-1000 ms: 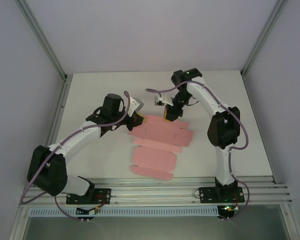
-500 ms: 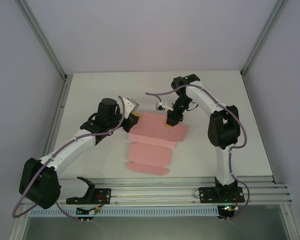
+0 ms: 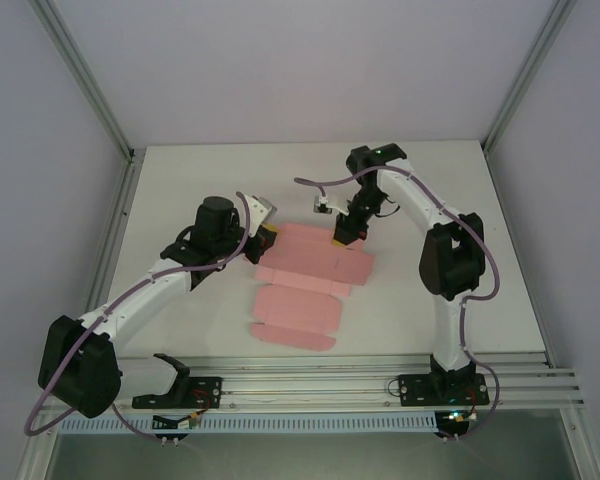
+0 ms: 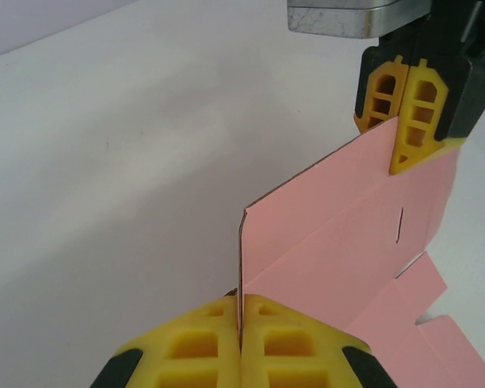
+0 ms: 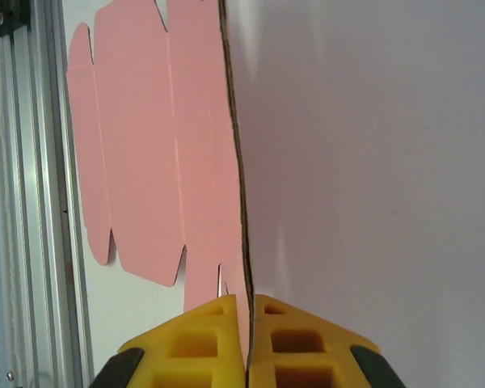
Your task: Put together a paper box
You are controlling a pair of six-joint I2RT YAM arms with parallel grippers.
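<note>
- Both pairs of yellow fingers (image 4: 194,343) pinch the paper box (image 3: 305,280) tight: left gripper (image 4: 241,319) on its far-left edge, right gripper (image 5: 244,319) on its far-right edge.
- Its far panel is raised; the rest slopes down towards the table's front edge.

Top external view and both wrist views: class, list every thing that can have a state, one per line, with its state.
Pale pink die-cut card sheet: unfolded, no box yet; far edge pinched in two places, the rest sloping down to the white table.
Left gripper: jaws shut on the card sheet.
Right gripper: jaws shut on the card sheet.
</note>
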